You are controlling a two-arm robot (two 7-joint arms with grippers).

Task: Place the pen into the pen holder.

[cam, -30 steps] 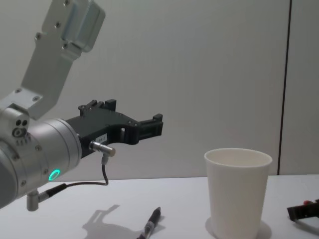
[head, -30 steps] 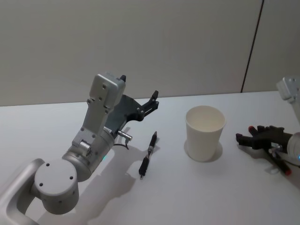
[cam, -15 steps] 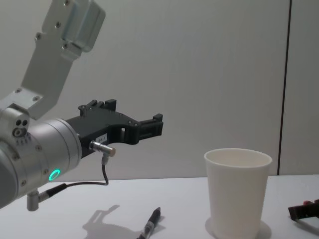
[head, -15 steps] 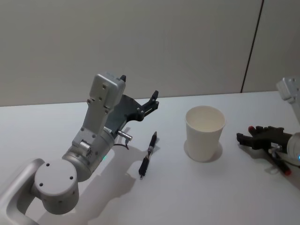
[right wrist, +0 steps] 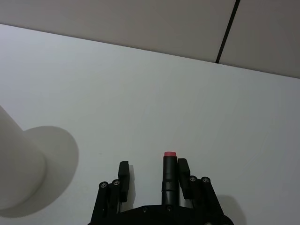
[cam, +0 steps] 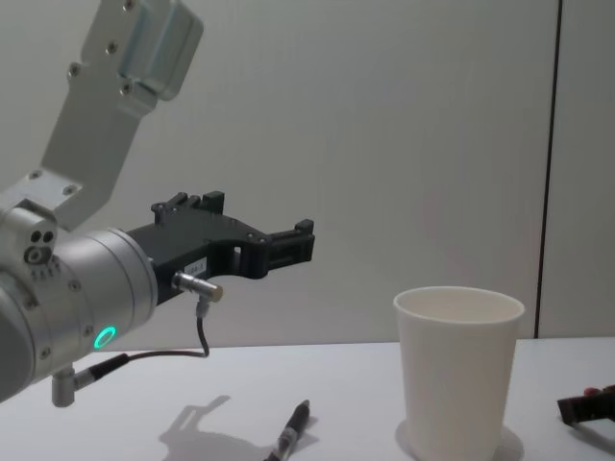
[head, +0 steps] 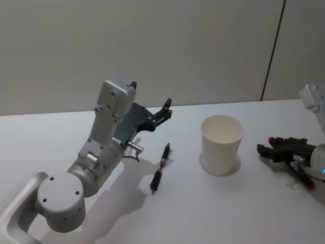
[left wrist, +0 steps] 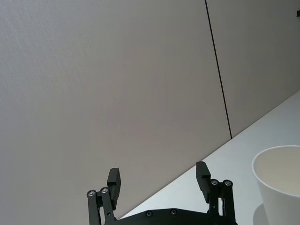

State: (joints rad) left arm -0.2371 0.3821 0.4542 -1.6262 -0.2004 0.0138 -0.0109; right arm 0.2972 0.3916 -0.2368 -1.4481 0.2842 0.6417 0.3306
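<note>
1. The thin black pen (head: 160,168) lay flat at 9 o'clock from the white paper cup (head: 222,145).
2. The left gripper (left wrist: 158,179) hung high, fingers apart.
3. The right gripper (right wrist: 153,168) sat at the cup's 3 o'clock, fingers apart.

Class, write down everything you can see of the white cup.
The cup is plain white, paper by its look, with a rolled rim and walls tapering to a narrower base. It stands upright and open-mouthed on the table, and what shows of its inside is empty. Only the table touches it; the pen lies apart, on its left.
</note>
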